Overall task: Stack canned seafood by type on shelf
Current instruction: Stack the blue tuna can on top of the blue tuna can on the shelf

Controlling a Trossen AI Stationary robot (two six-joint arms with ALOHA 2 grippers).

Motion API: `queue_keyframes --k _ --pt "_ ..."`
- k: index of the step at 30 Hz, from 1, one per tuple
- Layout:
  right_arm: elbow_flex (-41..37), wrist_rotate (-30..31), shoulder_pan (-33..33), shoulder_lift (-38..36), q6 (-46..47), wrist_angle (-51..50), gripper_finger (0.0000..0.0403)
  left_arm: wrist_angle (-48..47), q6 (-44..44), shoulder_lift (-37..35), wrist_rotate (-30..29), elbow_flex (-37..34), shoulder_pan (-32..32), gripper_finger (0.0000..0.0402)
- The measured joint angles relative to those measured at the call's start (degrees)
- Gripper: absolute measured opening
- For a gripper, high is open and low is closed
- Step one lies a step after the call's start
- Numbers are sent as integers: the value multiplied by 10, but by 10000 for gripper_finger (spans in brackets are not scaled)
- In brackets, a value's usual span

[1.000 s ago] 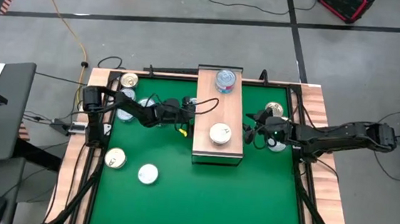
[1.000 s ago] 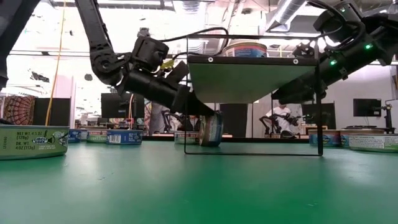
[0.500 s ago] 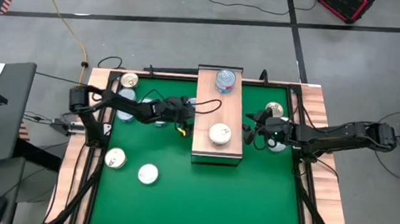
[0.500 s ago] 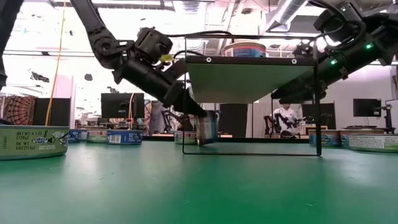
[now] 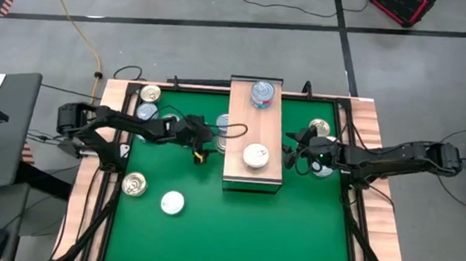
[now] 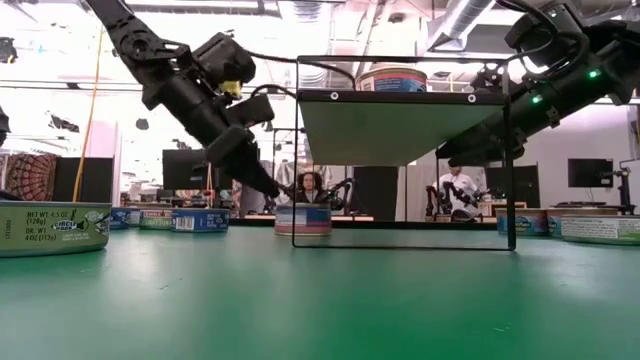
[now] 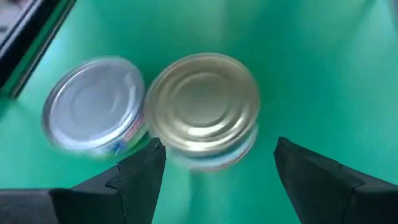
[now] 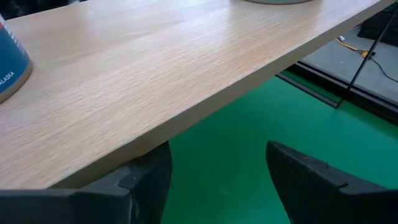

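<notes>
Shelf (image 5: 256, 132) mid-desk, carrying a blue-topped can (image 5: 262, 93) at the far end and a white-topped can (image 5: 255, 156) nearer. Left claw (image 5: 201, 147) spread apart, empty, over open mat left of shelf, above two loose cans (image 7: 204, 109). Right claw (image 5: 292, 154) apart at shelf's right edge, gripping nothing.

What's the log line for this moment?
left gripper: open over gold-top can | right gripper: open beside shelf | shelf: blue can, white can
</notes>
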Motion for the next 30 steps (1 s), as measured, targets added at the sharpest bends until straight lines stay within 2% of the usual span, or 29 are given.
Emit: queue_keyframes --k 4,10,12,17,26,30 --pt "0 0 0 0 0 1 285 107 2 16 -5 -10 1 288" --pt "0 0 0 0 0 2 285 218 18 104 -34 -10 2 288" --pt "0 0 1 0 0 2 285 227 18 126 -54 -12 3 288" --pt "0 2 8 0 0 3 285 160 0 120 -54 -8 0 288" --pt "1 2 8 0 0 1 285 -63 -59 10 -51 -10 -39 288" --pt "1 1 8 -1 0 -2 285 -148 -110 -34 0 -11 -67 288"
